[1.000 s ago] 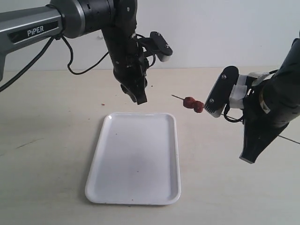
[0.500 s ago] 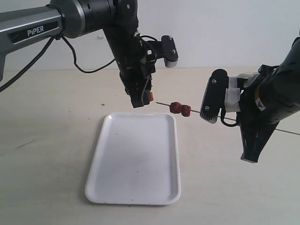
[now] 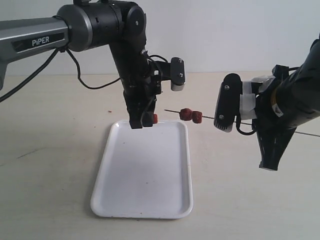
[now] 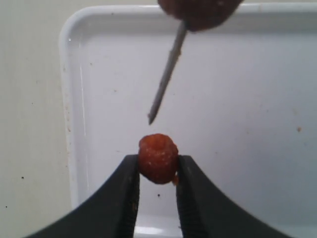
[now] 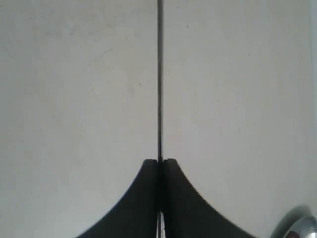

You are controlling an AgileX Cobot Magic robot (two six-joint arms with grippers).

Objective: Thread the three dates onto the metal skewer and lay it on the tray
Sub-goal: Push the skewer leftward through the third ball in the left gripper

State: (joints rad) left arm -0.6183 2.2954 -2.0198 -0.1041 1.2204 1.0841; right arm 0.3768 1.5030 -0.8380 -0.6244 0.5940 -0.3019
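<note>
A date [image 3: 154, 118] [image 4: 157, 158] is pinched in my left gripper [image 3: 145, 121] [image 4: 157, 161] just above the far rim of the white tray [image 3: 145, 170] [image 4: 67, 99]. The metal skewer [image 3: 172, 111] [image 4: 166, 74] lies almost level in the air. Its bare tip points at the held date across a small gap. Two dates [image 3: 186, 114] [image 3: 197, 117] sit threaded side by side behind the tip; one shows in the left wrist view as a dark red date [image 4: 198, 10]. My right gripper [image 3: 269, 161] [image 5: 159, 161] is shut on the skewer [image 5: 159, 74] further back, and the rod's tail sticks out to the right.
The left arm's wrist camera [image 3: 176, 75] hangs above the skewer tip, and the right arm's wrist camera [image 3: 227, 105] sits beside the threaded dates. A small red crumb [image 3: 109, 111] lies on the beige table [image 3: 50, 150] left of the tray. A white wall closes the back.
My left gripper has come down and turned, bringing its date level with the skewer tip. The right gripper has moved the skewer left and levelled it, closing the gap to the date.
</note>
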